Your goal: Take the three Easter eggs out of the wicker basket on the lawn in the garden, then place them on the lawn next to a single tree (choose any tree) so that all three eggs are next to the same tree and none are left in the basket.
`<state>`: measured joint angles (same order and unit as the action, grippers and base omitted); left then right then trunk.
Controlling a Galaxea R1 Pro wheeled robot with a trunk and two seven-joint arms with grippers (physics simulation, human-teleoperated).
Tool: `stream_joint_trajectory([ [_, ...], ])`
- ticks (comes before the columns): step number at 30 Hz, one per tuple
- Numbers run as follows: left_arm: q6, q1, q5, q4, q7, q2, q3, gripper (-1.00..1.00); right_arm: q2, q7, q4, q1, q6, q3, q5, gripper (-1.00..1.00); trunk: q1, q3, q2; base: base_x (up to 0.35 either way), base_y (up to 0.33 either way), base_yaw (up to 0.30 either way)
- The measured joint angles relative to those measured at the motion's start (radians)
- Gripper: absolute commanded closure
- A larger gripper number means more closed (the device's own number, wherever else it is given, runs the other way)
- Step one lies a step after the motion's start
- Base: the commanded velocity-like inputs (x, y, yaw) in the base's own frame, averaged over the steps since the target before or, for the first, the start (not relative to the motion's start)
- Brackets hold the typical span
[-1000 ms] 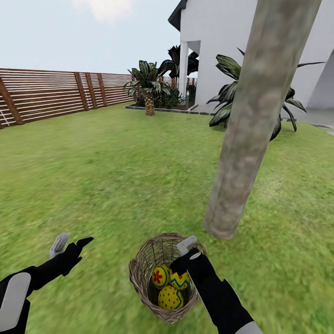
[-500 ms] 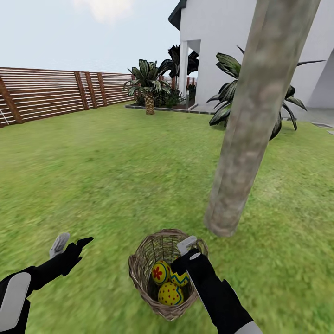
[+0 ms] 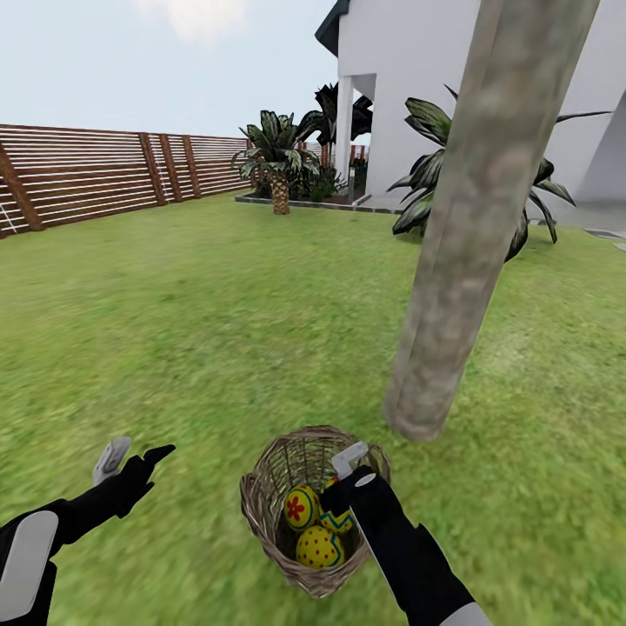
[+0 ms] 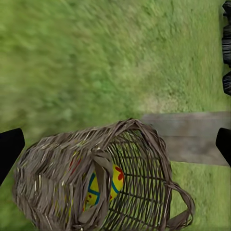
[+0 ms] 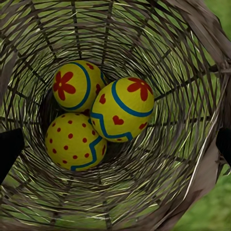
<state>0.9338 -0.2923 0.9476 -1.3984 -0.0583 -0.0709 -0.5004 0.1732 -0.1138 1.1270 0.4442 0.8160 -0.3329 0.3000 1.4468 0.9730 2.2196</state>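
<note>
Reaching with spread fingers into the small brown wicker basket [image 3: 306,513] of three yellow painted eggs [image 5: 98,118]: right gripper [image 3: 346,476]; left gripper [image 3: 130,459] open, empty.

White house [image 3: 409,78] upper right; slatted wooden fence [image 3: 104,174] along left; palm-like plants [image 3: 278,156] at centre back; pale sky [image 3: 156,61] upper left.

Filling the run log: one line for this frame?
stage: reaching for eggs | right pincer: open, at basket mouth | eggs: three inside | left pincer: open, over lawn | tree: beside basket
</note>
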Motion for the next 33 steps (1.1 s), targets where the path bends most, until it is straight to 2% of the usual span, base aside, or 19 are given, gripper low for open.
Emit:
stream_joint_trajectory([
  [4, 0.000, 0.000, 0.000, 0.001, 0.000, -0.001, 0.000, -1.00, -0.002, 0.002, -0.001, 0.000, 0.001, -0.004, -0.081, -1.00, 0.000, 0.000, 0.000, 0.208, 0.008, 0.000],
  [8, 0.000, 0.000, 0.000, 0.001, 0.000, -0.003, -0.001, -1.00, -0.003, 0.003, -0.003, 0.000, 0.001, -0.005, -0.119, -1.00, -0.001, 0.000, 0.000, 0.310, 0.064, 0.000],
  [24, 0.000, 0.000, 0.000, 0.002, 0.000, 0.000, -0.002, -1.00, -0.002, 0.007, -0.005, 0.000, 0.002, -0.005, -0.131, -1.00, 0.000, 0.000, 0.000, 0.034, 0.009, -0.002],
  [33, 0.000, 0.000, 0.000, 0.002, 0.000, 0.002, -0.001, -1.00, -0.002, 0.006, -0.005, 0.000, 0.001, -0.005, -0.149, -1.00, 0.000, -0.009, 0.000, 0.000, 0.077, -0.177],
])
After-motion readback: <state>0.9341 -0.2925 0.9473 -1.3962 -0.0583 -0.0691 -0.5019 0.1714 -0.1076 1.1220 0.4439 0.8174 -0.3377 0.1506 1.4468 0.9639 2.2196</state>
